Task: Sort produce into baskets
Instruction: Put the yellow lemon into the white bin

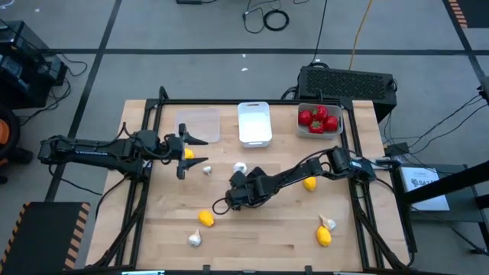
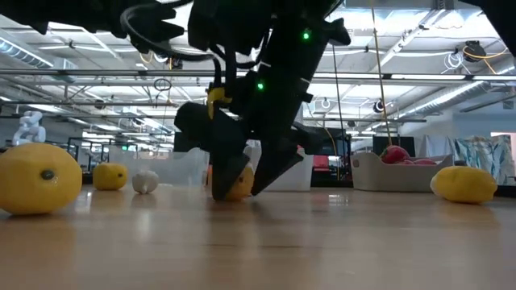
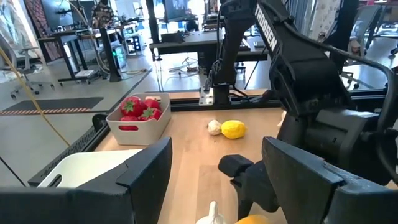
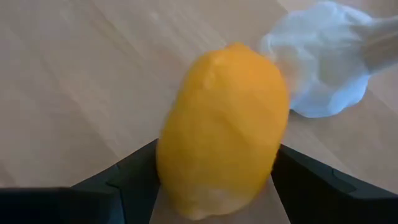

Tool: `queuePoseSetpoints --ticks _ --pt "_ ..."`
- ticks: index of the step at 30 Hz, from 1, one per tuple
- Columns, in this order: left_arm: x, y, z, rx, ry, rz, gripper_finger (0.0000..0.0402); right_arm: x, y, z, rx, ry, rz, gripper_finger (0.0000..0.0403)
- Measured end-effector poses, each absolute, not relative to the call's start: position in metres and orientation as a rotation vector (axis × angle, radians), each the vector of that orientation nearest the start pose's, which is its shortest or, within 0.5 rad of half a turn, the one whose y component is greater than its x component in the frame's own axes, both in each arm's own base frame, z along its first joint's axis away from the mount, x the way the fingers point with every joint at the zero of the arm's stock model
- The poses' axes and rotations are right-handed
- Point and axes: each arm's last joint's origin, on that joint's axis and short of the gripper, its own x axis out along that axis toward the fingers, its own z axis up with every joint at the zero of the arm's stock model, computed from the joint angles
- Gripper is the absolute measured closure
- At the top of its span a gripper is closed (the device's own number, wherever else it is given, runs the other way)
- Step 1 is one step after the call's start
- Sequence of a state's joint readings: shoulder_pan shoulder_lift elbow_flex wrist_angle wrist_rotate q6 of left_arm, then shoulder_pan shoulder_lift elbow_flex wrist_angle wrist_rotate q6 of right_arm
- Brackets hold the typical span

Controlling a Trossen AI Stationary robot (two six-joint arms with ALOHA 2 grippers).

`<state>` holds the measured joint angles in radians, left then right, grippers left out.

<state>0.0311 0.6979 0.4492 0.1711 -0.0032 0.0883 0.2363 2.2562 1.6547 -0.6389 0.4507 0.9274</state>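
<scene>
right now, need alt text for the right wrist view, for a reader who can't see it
A yellow lemon fills the middle of the frame, sitting between the right gripper and its two dark fingers on the pale wooden table. A whitish garlic bulb lies just beyond the lemon.

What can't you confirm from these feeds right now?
- Garlic: cut off by the left wrist view's edge.
</scene>
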Motion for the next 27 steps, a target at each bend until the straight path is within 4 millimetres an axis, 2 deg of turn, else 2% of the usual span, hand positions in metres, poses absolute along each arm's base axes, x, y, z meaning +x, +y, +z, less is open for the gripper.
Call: queuePoseSetpoints --ticks 7,19,23,27 --pt "0.166 0.005 0.263 0.09 0.08 0.031 0.0146 0.445 0.092 0.131 0.393 0.933 -0.706 0.0135" --pt "0.166 0.005 0.263 0.09 0.079 0.031 0.0146 0.446 0.09 0.132 0.379 0.942 -0.695 0.0189" --pt "0.166 0.005 0.263 0.09 0.08 0.031 0.0146 0.444 0.09 0.142 0.384 0.938 -0.676 0.0196" --pt "0.166 0.005 0.264 0.091 0.079 0.031 0.0146 0.441 0.091 0.164 0.39 0.906 -0.643 0.0194"
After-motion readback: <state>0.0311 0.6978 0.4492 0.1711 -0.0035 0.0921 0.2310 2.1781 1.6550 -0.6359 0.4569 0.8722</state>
